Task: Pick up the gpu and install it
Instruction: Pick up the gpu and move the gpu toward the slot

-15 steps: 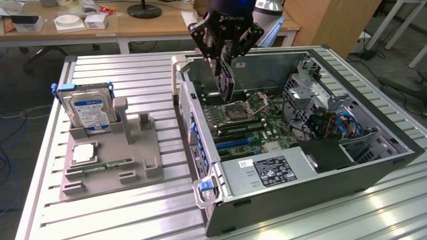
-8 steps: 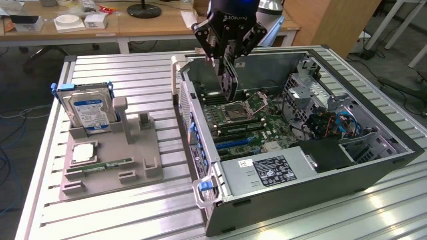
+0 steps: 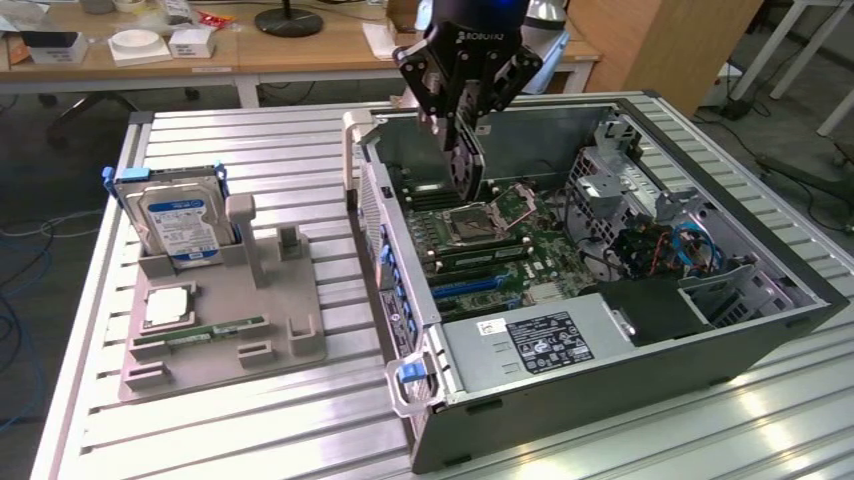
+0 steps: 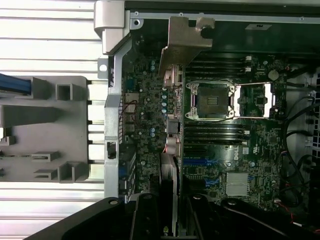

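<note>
While the hard drive (image 3: 180,220) sits in its holder on the exterior view's left, the gpu (image 3: 467,170) hangs edge-down over the open case (image 3: 694,350), fingers (image 3: 427,90) pinching its top edge. Light, stiff, but fragile I'd guess, so grip the board edges, not the chips or the bracket.

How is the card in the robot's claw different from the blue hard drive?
The gpu is thin and dark; the hard drive is boxy with a blue-and-white label. The gpu hangs in the gripper over the case; the hard drive stands in the grey holder. Both are upright.
</note>
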`<state>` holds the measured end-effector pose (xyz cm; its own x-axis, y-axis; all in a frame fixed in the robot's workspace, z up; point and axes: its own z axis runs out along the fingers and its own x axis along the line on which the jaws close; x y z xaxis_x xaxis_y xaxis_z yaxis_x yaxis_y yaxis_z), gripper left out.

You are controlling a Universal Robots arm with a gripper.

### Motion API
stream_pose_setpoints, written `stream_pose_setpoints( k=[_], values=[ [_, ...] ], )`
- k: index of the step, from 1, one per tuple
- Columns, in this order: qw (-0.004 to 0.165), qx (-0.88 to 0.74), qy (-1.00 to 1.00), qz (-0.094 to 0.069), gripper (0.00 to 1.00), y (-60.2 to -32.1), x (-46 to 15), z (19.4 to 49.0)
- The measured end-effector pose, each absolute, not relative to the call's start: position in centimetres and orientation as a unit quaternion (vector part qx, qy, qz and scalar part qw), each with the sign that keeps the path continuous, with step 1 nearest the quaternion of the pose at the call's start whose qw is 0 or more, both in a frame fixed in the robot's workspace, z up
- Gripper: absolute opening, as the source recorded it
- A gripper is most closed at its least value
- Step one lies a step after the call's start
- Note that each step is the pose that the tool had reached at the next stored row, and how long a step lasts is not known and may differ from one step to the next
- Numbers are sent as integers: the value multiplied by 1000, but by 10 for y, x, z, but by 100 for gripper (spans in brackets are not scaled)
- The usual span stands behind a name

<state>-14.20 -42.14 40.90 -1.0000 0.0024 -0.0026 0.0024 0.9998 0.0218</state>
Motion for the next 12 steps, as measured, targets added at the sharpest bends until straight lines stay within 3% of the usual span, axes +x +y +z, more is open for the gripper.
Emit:
stream_pose_setpoints(
  k=[12],
  values=[
    [1,1,1000,11,26,-421,-130,409]
  ],
)
